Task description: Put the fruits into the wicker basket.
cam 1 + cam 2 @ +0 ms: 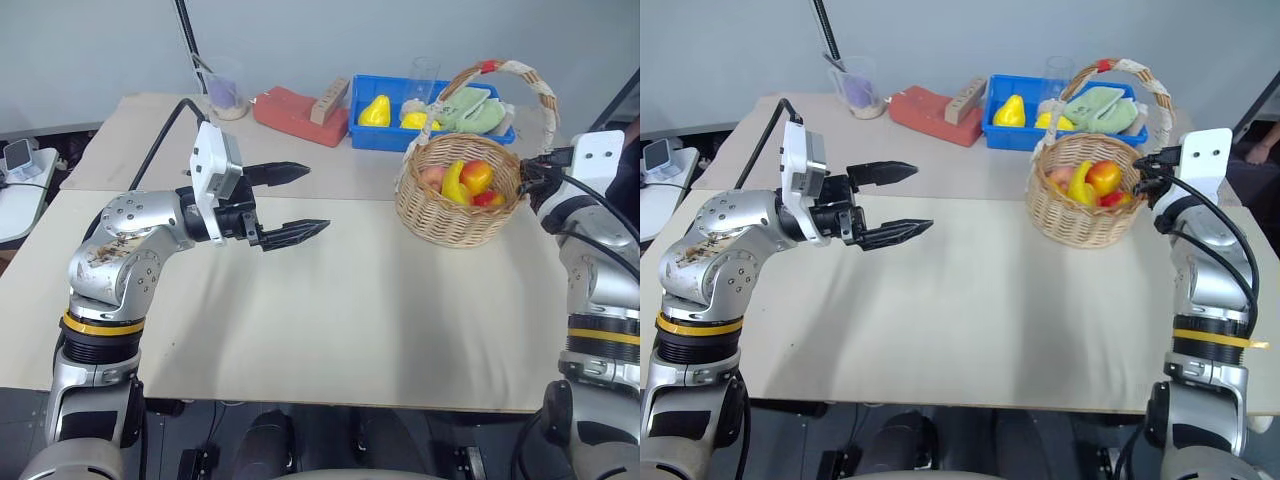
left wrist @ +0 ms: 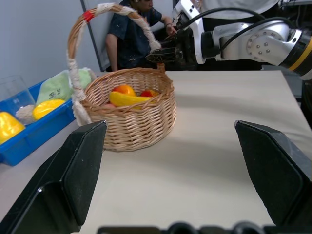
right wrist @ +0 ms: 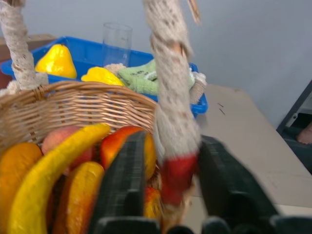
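Note:
The wicker basket (image 1: 455, 222) stands on the table at the right. Inside it lie a yellow banana (image 1: 452, 183), a yellow-orange fruit with a red end (image 1: 476, 176) and a peach-coloured fruit (image 1: 432, 176). My right gripper (image 1: 525, 180) is at the basket's right rim. In the right wrist view its fingers (image 3: 124, 165) stand apart on either side of the handle's red-taped foot (image 3: 174, 183). My left gripper (image 1: 315, 200) hovers open over the table left of the basket, pointing towards it, with nothing between its fingers.
Behind the basket a blue bin (image 1: 385, 140) holds a yellow pear (image 1: 375, 110), a lemon (image 1: 413, 120) and a green cloth (image 1: 470, 110). A red block (image 1: 290, 115) and a cup (image 1: 225, 95) stand at the back. A person (image 2: 131, 34) sits beyond the table.

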